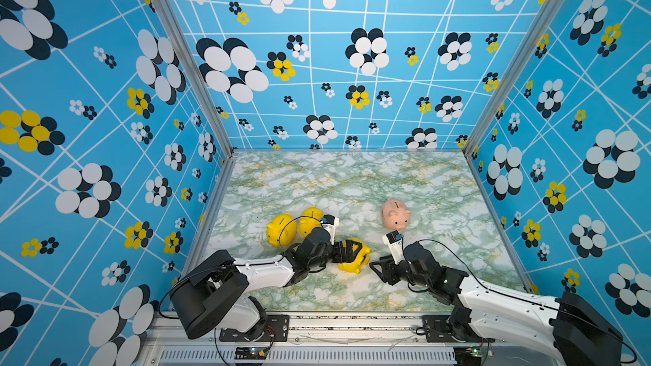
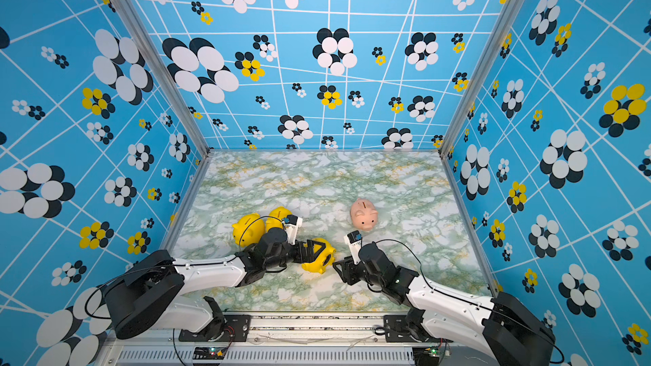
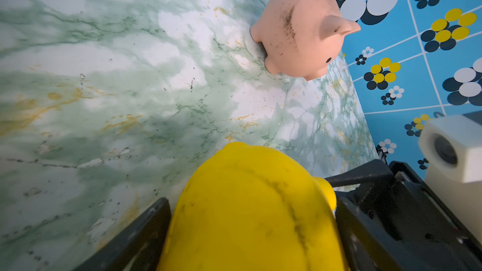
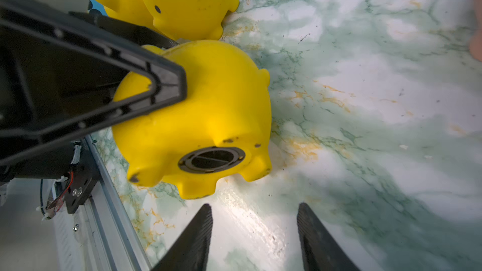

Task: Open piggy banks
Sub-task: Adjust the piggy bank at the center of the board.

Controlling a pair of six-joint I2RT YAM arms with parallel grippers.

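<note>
Piggy banks of smooth moulded plastic, three bright yellow and one pale pink, are spread over the green-and-white marbled counter (image 1: 352,177). All four are shown together in both top views. On the left, a rear yellow bank (image 1: 311,220) is set just beside a left-hand yellow bank (image 1: 281,232). The pale pink bank (image 1: 396,213) is stood upright on its feet, well apart and farther back on the right.

Near the front middle, the tipped yellow bank (image 1: 350,268) is laid on its side and is between the open jaws of the left pincer (image 1: 354,253). Black fingers (image 3: 146,233) are seen beside both flanks in the left wrist view.

A round black belly plug (image 4: 211,159), seated in the underside, is shown clearly only in the right wrist view. It is turned toward the right pincer (image 4: 254,205), whose jaws are spread and empty, just beside the bank.

Dark smudges on the pink bank's side are revealed only by the left wrist view.
</note>
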